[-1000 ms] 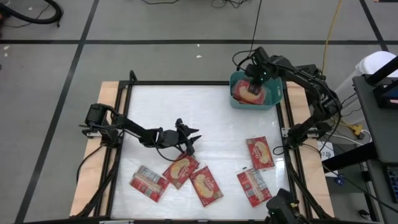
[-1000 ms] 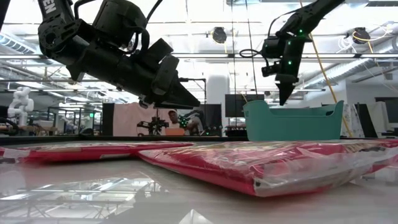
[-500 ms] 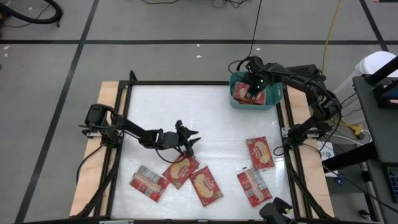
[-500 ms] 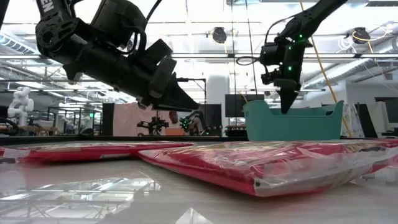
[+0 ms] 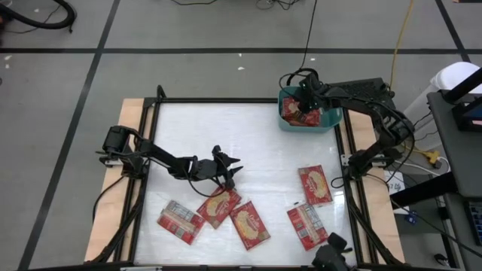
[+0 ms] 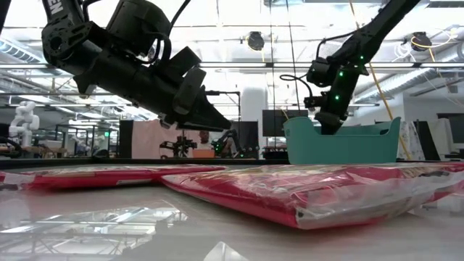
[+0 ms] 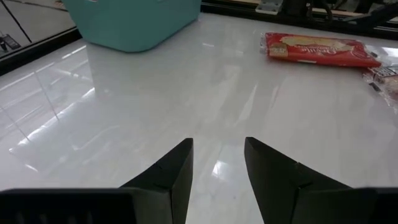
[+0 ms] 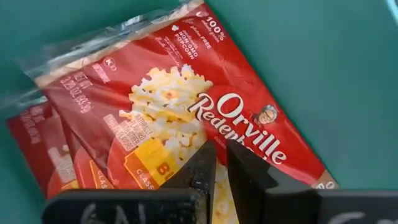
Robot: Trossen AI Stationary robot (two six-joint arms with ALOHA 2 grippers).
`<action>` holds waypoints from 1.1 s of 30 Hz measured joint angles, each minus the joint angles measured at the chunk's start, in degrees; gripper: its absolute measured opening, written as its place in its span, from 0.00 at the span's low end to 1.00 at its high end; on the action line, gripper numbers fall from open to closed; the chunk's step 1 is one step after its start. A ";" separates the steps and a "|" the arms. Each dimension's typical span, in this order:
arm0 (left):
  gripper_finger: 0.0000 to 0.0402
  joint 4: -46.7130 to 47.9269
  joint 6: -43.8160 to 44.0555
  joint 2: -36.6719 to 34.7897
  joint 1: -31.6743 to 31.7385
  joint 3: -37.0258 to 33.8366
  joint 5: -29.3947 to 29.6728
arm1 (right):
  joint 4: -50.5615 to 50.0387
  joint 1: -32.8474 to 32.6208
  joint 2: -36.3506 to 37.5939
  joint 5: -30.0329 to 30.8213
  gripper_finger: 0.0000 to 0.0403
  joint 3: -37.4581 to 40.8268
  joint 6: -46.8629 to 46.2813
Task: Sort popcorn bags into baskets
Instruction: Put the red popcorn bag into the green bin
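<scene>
Red popcorn bags [image 5: 218,207] are lying just in front of your left gripper [image 5: 232,173], fingers apart; right gripper [image 5: 303,106], probably nearly closed, is sitting in the teal basket [image 5: 329,123].

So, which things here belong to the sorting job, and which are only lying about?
Belong to the job:
- popcorn bags on the table
- bags in the basket
- teal basket
- right claw
- left claw

Only lying about:
- cables on the floor
</scene>
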State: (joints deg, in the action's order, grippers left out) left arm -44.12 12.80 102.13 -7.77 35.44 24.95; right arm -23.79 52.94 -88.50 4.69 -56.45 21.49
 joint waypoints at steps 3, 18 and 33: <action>0.37 0.04 -0.21 0.00 -0.15 0.00 0.00 | -0.04 -0.75 1.01 -0.07 0.08 0.04 -0.68; 0.37 0.79 -0.23 0.00 -0.16 0.00 0.02 | -3.67 -13.50 20.92 -12.95 0.08 2.70 -10.08; 0.37 27.22 7.62 -15.22 -4.81 0.76 -5.54 | 22.54 -41.15 31.22 -13.60 0.08 26.72 -23.73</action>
State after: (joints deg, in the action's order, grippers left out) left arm -16.90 20.42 86.90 -12.58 36.21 19.41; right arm -1.25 11.79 -57.28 -8.92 -29.72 -2.24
